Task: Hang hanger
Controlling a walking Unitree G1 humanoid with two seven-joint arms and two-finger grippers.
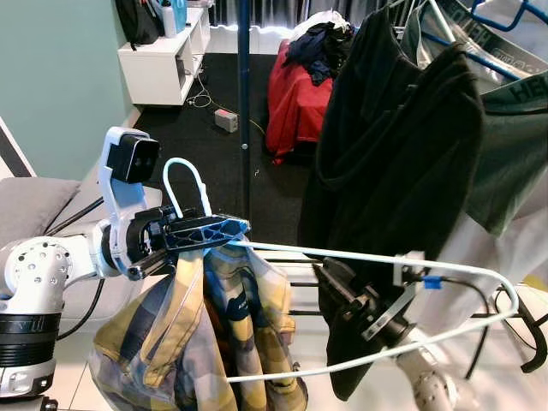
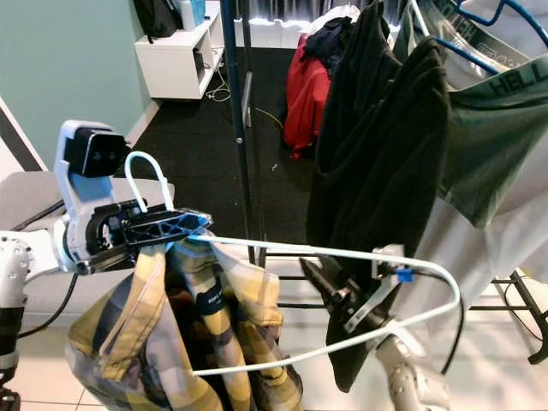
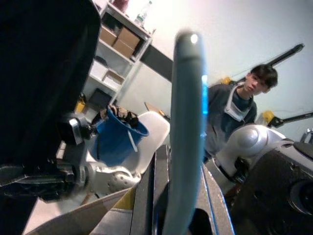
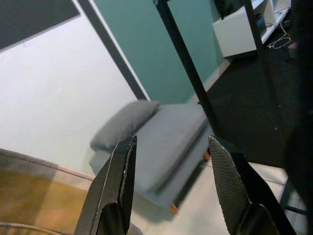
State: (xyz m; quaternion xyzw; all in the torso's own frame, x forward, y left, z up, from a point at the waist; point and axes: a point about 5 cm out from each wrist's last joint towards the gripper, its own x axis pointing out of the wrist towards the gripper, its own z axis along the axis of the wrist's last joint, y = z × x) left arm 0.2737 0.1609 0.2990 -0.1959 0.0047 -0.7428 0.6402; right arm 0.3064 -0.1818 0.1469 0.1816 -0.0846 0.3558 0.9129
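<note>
The left tool [image 1: 201,231] is clamped on the neck of the pale-blue wire hanger [image 1: 342,257] carrying a yellow plaid shirt [image 1: 197,342]; its long axis runs rightward, toward the open, empty right tool [image 1: 347,295], with the clothes-laden rail far right.

- The left and right eye views look forward and down from the head, close on the white hanger [image 1: 377,257] with its plaid shirt [image 1: 188,342]; both share the dark vertical pole [image 2: 240,128] and the hung black garment [image 2: 385,171].
- The left wrist view looks upward, tight against the hanger's hook [image 3: 188,122], towards a person [image 3: 239,112] and shelves [image 3: 117,44].
- The right wrist view faces a grey sofa [image 4: 161,142] and teal wall [image 4: 181,29] between its fingers [image 4: 120,181].
</note>
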